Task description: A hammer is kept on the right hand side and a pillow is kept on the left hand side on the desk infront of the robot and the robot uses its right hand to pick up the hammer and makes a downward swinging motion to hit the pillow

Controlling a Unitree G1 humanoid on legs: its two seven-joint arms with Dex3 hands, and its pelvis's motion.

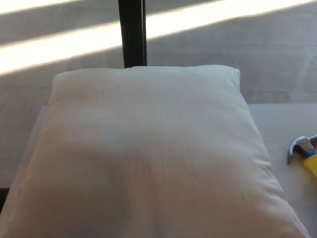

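Filling most of the head view, the white pillow (148,153) lies flat on the pale worktop (285,119), plump and with no dent that can be made out. At the far right edge of the view only the metal claw head and a short stretch of yellow grip of the hammer (303,151) show — the rest of the handle runs out of the picture. Neither robot hand is in view, so places cannot be given relative to one, and it cannot be told whether the right robot hand is open, closed, or already wrapped around the hidden part of the handle. What can be said is that the hammer sits low, near the worktop, just beside the pillow's right edge and apart from it.

Judging by this, the hammer is not raised over the pillow and no strike is under way. Whether it is held or has been let go cannot be told, so neither can what is left to do.

A dark post (132,32) stands behind the pillow, on a floor (223,44) with bands of sunlight.
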